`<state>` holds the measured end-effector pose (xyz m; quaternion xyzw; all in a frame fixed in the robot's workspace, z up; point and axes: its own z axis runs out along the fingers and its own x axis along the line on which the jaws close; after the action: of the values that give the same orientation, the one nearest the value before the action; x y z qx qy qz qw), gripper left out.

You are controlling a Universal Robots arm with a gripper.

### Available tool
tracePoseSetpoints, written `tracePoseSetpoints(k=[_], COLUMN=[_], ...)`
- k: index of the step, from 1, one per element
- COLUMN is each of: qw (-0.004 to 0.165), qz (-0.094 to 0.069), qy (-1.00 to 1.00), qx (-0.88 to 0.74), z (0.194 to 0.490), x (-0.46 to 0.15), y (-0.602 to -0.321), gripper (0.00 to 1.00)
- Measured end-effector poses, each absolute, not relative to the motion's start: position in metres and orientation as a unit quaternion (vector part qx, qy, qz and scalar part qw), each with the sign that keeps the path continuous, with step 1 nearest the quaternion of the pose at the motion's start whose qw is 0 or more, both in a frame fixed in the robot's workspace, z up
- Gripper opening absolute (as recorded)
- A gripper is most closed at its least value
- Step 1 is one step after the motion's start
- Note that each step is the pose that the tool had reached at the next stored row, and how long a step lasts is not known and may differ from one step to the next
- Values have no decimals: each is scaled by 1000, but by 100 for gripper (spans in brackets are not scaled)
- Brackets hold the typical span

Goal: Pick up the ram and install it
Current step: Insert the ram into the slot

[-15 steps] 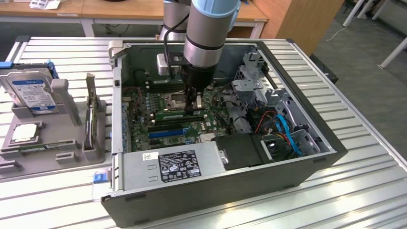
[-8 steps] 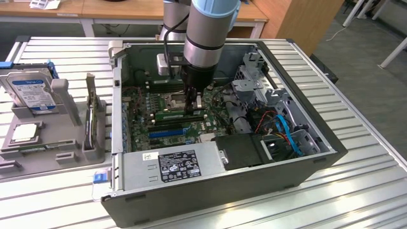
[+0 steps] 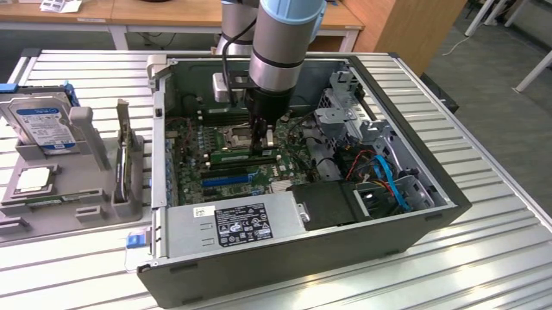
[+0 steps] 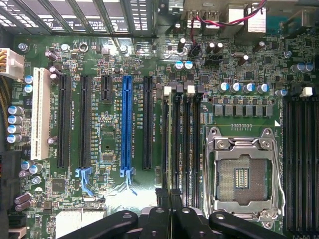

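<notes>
The ram (image 3: 242, 155) is a long green stick standing level in a memory slot of the motherboard (image 3: 194, 174), inside the open computer case (image 3: 414, 226). My gripper (image 3: 265, 147) reaches straight down into the case, shut, with its tips over the end of the ram that lies toward the exterior view's right. In the wrist view the ram (image 4: 174, 144) shows edge-on as a thin line among the black memory slots, and my gripper (image 4: 171, 211) sits shut at its near end. I cannot tell whether the tips pinch the stick or only rest on it.
An empty processor socket (image 4: 244, 174) with a metal frame lies beside the slots. A blue expansion slot (image 4: 126, 119) and black ones run parallel. The power supply (image 3: 233, 223) and the drive cage with blue cables (image 3: 388, 181) crowd the case. A grey fixture (image 3: 86, 200) holds a hard drive (image 3: 43, 126) and a silver processor (image 3: 30, 179).
</notes>
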<state>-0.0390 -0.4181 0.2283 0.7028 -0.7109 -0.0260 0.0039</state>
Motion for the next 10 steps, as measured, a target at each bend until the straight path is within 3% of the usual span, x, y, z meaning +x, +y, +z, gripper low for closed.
tracePoseSetpoints(k=[10], qw=[4], qz=[-26], qy=[-711], qx=[703], z=[228], x=[-39], y=[-418], gripper=[11])
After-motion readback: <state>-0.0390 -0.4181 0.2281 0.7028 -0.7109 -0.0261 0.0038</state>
